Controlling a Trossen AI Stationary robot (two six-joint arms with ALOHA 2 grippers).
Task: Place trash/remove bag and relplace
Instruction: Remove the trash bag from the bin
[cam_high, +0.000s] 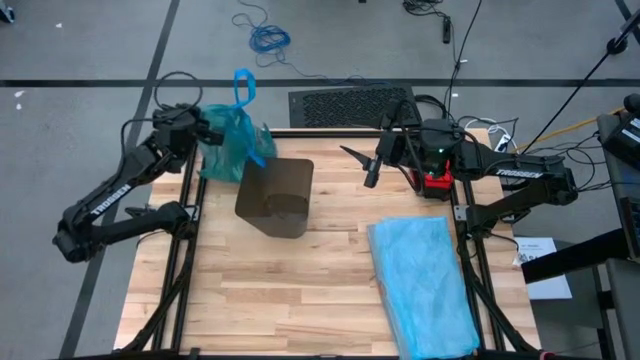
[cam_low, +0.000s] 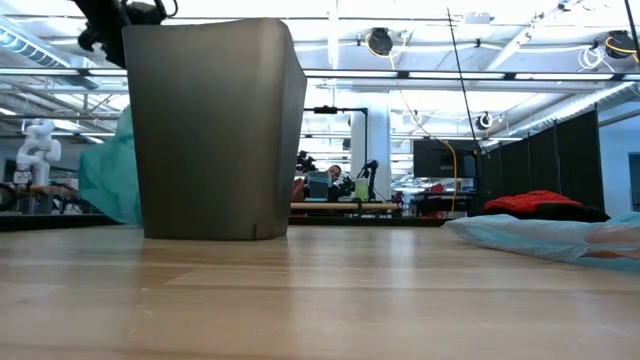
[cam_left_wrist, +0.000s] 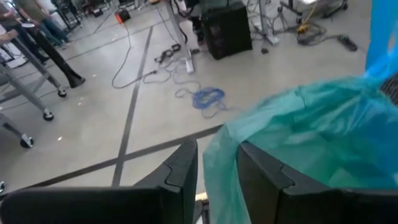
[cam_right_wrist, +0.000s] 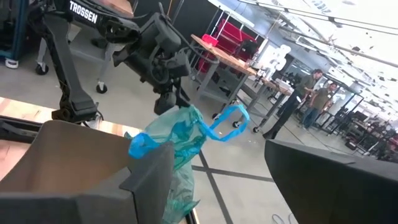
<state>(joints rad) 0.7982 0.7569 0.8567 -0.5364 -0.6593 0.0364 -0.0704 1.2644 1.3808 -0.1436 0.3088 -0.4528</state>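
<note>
My left gripper (cam_high: 208, 130) is at the table's far left corner, part open at the teal-green bag (cam_high: 235, 148). The bag's blue tie loops (cam_high: 243, 90) stick out toward the far side. The dark bin (cam_high: 275, 197) stands upright on the table just to the near right of the bag, and the low view shows the bag (cam_low: 105, 180) behind the bin (cam_low: 215, 130). My right gripper (cam_high: 362, 165) hovers open at the far middle of the table, right of the bin, touching nothing. No trash shows. My left gripper (cam_left_wrist: 214, 152) has its two fingers still apart at the bag's upper part (cam_left_wrist: 219, 163). Seen from the right wrist view, the fingers (cam_right_wrist: 166, 93) reach in from the side, nearer level than downward. The bag (cam_right_wrist: 177, 146) hangs crumpled below them, and I cannot tell whether its lower end touches anything.
A paler sky-blue bag (cam_high: 425, 285) lies flat on the table's right half, reaching to the near edge. Something red (cam_high: 437, 183) sits under my right arm at the far right. People stand in the room beyond the table (cam_right_wrist: 317, 93). Bare wood lies near and left of the bin.
</note>
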